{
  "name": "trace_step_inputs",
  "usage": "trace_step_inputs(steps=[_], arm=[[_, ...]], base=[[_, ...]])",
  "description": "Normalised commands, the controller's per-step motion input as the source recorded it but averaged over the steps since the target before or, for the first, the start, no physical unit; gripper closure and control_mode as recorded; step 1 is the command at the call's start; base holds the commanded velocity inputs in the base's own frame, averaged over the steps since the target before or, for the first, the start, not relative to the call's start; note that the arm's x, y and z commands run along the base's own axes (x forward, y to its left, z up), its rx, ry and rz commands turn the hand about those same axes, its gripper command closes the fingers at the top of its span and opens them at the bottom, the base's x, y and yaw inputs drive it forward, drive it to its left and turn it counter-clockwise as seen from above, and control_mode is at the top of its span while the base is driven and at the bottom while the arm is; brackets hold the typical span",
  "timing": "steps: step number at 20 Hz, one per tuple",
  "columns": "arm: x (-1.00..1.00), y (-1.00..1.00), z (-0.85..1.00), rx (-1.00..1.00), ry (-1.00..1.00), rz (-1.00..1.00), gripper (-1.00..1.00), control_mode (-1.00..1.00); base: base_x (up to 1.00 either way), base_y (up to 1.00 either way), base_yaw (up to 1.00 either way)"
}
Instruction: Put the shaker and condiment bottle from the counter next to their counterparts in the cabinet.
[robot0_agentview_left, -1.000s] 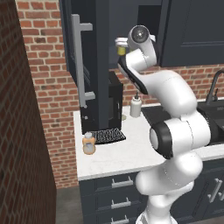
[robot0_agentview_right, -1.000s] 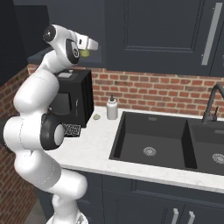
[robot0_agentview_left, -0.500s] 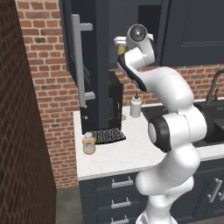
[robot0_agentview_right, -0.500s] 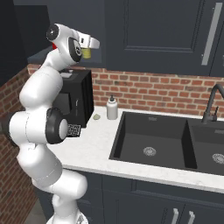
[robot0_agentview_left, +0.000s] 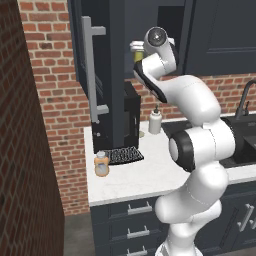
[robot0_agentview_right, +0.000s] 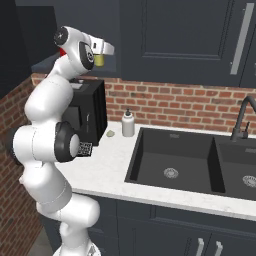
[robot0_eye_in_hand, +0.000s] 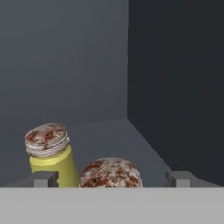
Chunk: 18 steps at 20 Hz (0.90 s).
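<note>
Shaker let go in the open cabinet (robot0_agentview_left: 105, 75), arm raised.
Landmark: the black appliance (robot0_agentview_left: 131, 117) on the counter (robot0_agentview_left: 135, 177). The condiment bottle (robot0_agentview_left: 101, 164) stands on the counter left of and in front of it; a white bottle (robot0_agentview_left: 155, 121) stands to its right. Above it, the fingers (robot0_eye_in_hand: 46, 179) are open around the shaker (robot0_agentview_right: 99, 60) inside the cabinet, its speckled cap (robot0_eye_in_hand: 110, 172) between them. The counterpart shaker (robot0_eye_in_hand: 49, 151) stands just beside, on the shelf (robot0_eye_in_hand: 100, 140).
</note>
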Motion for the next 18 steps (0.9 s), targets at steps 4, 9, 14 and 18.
trace_step_inputs(steps=[4,9,14,18], arm=[[-0.36,0.0,0.0,0.0,-0.02,0.0,-1.0,-1.0],[-0.66,0.0,0.0,0.0,-0.06,0.0,-1.0,-1.0],[-0.71,0.0,0.0,0.0,-0.04,0.0,-1.0,-1.0],[-0.72,0.0,-0.02,0.0,-0.01,0.0,-1.0,-1.0]], base=[[0.0,0.0,0.0],[0.0,0.0,0.0],[0.0,0.0,0.0],[0.0,0.0,0.0]])
